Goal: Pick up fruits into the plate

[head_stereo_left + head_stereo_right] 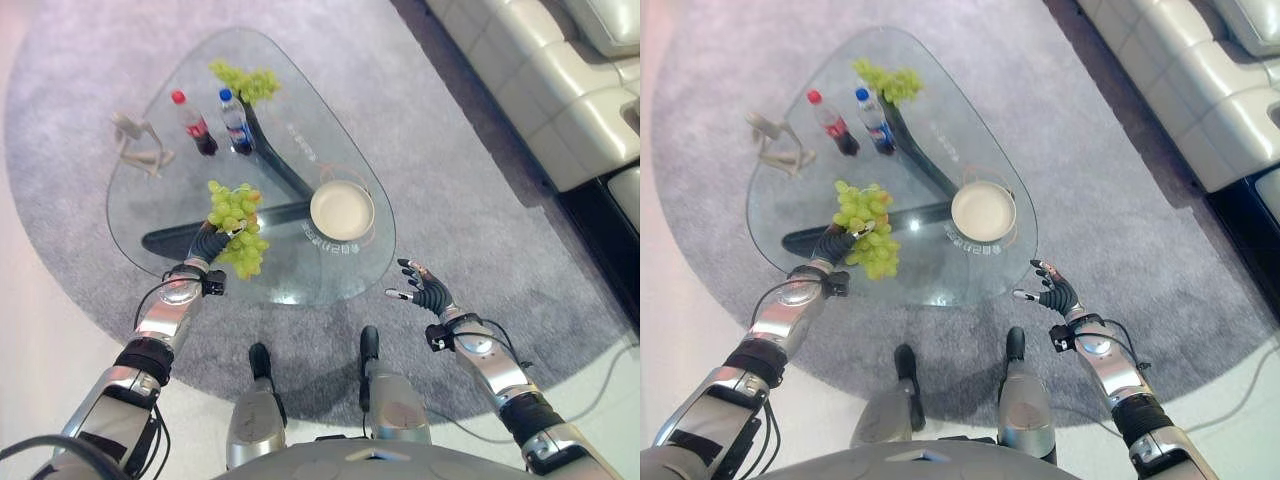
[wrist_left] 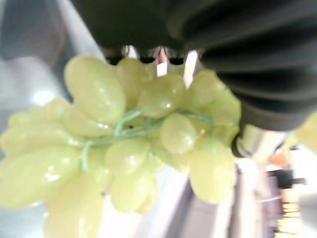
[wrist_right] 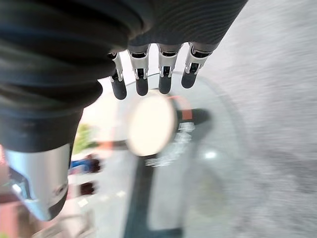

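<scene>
My left hand (image 1: pixel 211 243) is shut on a bunch of green grapes (image 1: pixel 233 224) and holds it over the near left part of the glass table (image 1: pixel 160 200). Up close, the grapes (image 2: pixel 133 144) hang against the hand's dark cover. A cream plate (image 1: pixel 342 210) sits on the table to the right of the held bunch. A second green grape bunch (image 1: pixel 246 81) lies at the table's far edge. My right hand (image 1: pixel 425 286) hovers open past the table's near right rim, fingers (image 3: pixel 141 84) straight, holding nothing.
Two small bottles, one red-capped (image 1: pixel 193 123) and one blue-capped (image 1: pixel 235 120), stand at the back of the table. A pale figurine (image 1: pixel 140 145) stands at its left edge. A light sofa (image 1: pixel 560 80) lines the right side beyond the grey rug (image 1: pixel 450 180).
</scene>
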